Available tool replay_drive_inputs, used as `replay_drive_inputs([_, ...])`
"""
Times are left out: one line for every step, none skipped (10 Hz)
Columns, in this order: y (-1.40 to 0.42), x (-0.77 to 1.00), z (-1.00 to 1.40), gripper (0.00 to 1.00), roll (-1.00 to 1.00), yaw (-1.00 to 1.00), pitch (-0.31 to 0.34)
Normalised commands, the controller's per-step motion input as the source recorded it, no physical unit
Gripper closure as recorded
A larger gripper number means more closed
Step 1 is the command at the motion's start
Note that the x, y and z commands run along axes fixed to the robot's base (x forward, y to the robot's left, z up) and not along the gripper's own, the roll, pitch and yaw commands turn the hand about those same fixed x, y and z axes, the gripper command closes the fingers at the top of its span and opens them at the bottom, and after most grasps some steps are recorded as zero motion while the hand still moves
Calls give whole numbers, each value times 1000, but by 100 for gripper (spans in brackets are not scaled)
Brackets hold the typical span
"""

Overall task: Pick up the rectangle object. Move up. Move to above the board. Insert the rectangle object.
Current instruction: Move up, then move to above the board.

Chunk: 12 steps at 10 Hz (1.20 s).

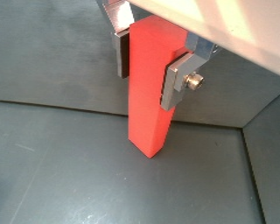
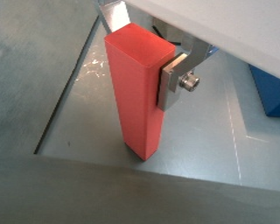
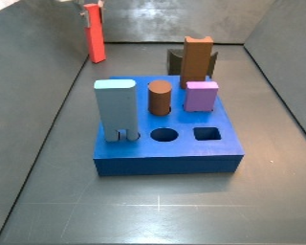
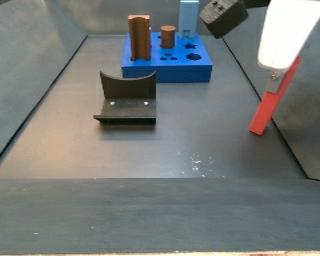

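The rectangle object (image 1: 149,87) stands upright near a corner of the surface (image 1: 60,175), well apart from the board (image 3: 166,153), its lower end touching or barely clear of the floor; which one I cannot tell. The tool (image 1: 154,61) is closed on its upper part, a silver finger (image 2: 171,83) flat against one face and the other finger (image 1: 122,52) on the opposite face, as both wrist views show. In a side view the bar (image 4: 274,98) leans slightly under the tool (image 4: 275,72).

The step in hand looks like the lift. It should go straight up with the grip firm, so the bar does not swing or slip between the pads. It needs to rise well above the pale blue block (image 3: 115,110), the brown cylinder (image 3: 160,98) and the tall brown block (image 3: 198,57) already standing in the board before travelling across. The square hole (image 3: 208,135) looks free.
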Motion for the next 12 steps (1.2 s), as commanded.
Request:
replay_drive_inputs([0,0,833,100,0,0,0])
replay_drive_inputs([82,-106,772,100,-21,24,36])
replay_drive_inputs([73,-106,729,100,-16,17,42])
replay_drive_inputs([35,-67,587,100,11,-13,41])
replay_drive_inputs([31,-55,521,100,22,-19,42])
replay_drive_inputs([26,-40,383,100,37,-21,52])
replay_drive_inputs([25,-32,278,100,44,-17,61])
replay_drive_inputs([25,-25,174,100,51,-14,72])
replay_drive_inputs([-91,-29,1000,100,-286,339,44])
replay_drive_inputs([-93,-29,1000,100,-280,325,50])
replay_drive_inputs([-87,-28,1000,100,-249,250,50])
replay_drive_inputs([-74,-25,1000,100,-177,158,66])
